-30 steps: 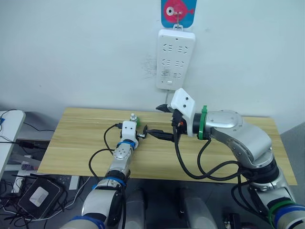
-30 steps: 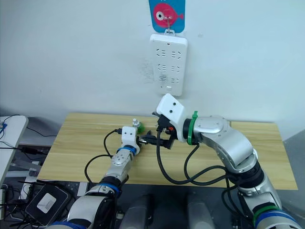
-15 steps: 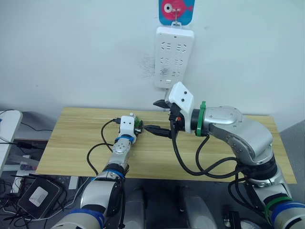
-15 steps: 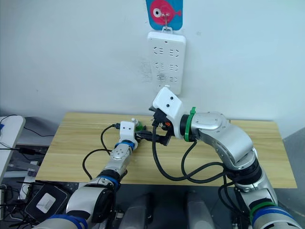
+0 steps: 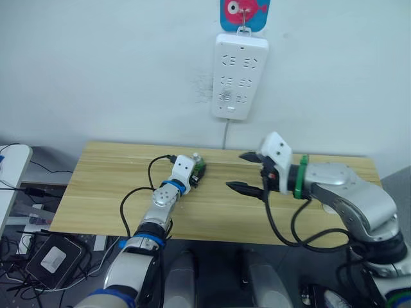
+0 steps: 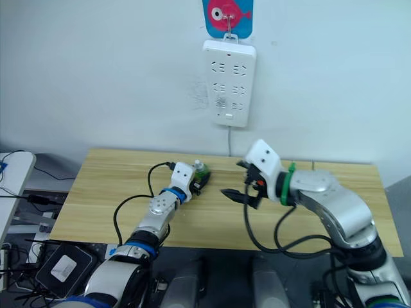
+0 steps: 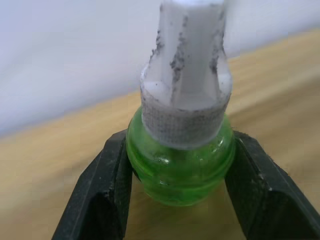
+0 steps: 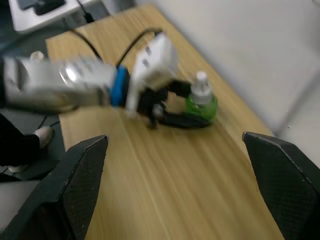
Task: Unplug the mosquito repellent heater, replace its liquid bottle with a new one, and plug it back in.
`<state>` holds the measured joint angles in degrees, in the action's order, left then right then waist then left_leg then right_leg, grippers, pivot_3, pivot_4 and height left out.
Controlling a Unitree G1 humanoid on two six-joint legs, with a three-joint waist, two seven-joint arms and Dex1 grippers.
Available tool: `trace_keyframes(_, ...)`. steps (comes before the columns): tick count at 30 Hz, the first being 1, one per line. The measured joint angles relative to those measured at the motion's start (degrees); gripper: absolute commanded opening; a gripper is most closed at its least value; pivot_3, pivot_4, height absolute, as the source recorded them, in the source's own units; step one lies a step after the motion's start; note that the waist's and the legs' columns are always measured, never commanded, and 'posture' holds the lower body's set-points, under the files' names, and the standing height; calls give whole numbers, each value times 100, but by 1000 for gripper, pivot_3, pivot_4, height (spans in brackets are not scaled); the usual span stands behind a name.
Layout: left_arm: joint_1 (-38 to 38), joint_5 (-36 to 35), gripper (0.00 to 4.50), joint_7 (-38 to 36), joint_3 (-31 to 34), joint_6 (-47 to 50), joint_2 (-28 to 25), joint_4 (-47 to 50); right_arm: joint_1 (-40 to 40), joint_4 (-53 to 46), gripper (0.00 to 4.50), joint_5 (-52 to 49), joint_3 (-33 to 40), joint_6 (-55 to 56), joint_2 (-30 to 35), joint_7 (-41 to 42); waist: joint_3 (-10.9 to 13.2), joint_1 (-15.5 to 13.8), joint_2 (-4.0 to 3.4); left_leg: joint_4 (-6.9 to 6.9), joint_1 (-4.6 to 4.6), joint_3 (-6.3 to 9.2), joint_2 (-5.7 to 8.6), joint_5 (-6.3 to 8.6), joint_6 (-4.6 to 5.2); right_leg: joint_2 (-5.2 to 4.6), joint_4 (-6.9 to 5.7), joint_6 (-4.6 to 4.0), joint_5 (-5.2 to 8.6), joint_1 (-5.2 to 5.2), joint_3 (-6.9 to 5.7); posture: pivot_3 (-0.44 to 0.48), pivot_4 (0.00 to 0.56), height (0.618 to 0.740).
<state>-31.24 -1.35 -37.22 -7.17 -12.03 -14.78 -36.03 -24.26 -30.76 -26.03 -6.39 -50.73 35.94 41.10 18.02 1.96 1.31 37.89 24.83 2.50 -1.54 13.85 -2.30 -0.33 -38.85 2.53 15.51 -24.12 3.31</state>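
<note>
A small green liquid bottle [image 7: 180,170] with a white cap stands on the wooden table [image 5: 96,192], left of centre toward the back. My left gripper [image 5: 199,173] is shut on the bottle's green body, one black finger [image 7: 112,172] on each side. My right gripper [image 5: 236,171] hangs open and empty above the table's middle, a hand's width to the right of the bottle [image 6: 201,170], its fingers pointing at it. The right wrist view looks back at the bottle [image 8: 201,102] and the left gripper. The mosquito repellent heater is out of view.
A long white power strip [image 5: 239,77] hangs on the wall above the table's back edge under a fish-shaped hook [image 5: 244,9]; its cable [image 5: 225,136] drops behind the table. Black cables and a box [image 5: 48,260] lie on the floor at the left.
My right gripper has drawn back to the right, away from the left gripper. The left gripper has reached forward to the bottle and now grips it. The camera has shifted a little.
</note>
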Motion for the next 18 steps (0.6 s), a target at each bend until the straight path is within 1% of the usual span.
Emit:
trace_keyframes(2,132,-257,2249,-947,-280,494,-362,932,140,36,4500,-26,197,125,-2,11,1,18,-3,-3,-8,3,-9,-9,-14,14,-10,-1,0,0,2,20,306,740)
trace_keyframes(4,155,-557,2249,-1746,-457,994,-646,1690,158,57,4500,-70,307,241,-62,9,1,22,-4,-3,-11,6,-7,-14,-21,29,-15,-5,-3,2,-6,18,290,740)
trace_keyframes(7,19,-871,2249,-2557,-635,1543,-877,2125,179,57,4500,-113,278,418,-155,26,-1,6,-6,-1,-9,2,-2,-23,-33,36,-14,12,8,4,-19,8,273,740)
trace_keyframes(8,-63,-935,2249,-2761,-658,1666,-929,2191,178,57,4500,-115,272,458,-199,33,-1,1,-6,1,-6,3,-1,-24,-35,36,-13,13,8,3,-23,-5,259,740)
trace_keyframes(10,-301,-1043,2249,-3101,-668,1809,-1001,2227,153,79,4500,-113,209,548,-292,32,-4,-7,-4,1,-4,0,-1,-24,-35,35,-10,7,5,4,-25,-12,251,740)
trace_keyframes(11,-406,-1077,2249,-3192,-665,1802,-1010,2223,129,89,4500,-113,154,567,-336,30,-5,-8,-4,1,-2,1,-1,-23,-35,34,-9,-12,-6,4,-28,-14,247,740)
trace_keyframes(13,-601,-1097,2249,-3357,-666,1755,-984,2158,84,138,4500,-108,64,635,-447,-1,-7,-8,-2,2,2,3,-1,-24,-35,29,-8,-13,-7,3,-35,-23,236,740)
trace_keyframes(18,-870,-1109,2249,-3574,-667,1680,-875,1916,28,233,4500,-108,29,659,-766,-175,-10,-6,-2,2,4,12,-1,-28,-42,26,-10,-14,-8,3,-47,-34,225,740)
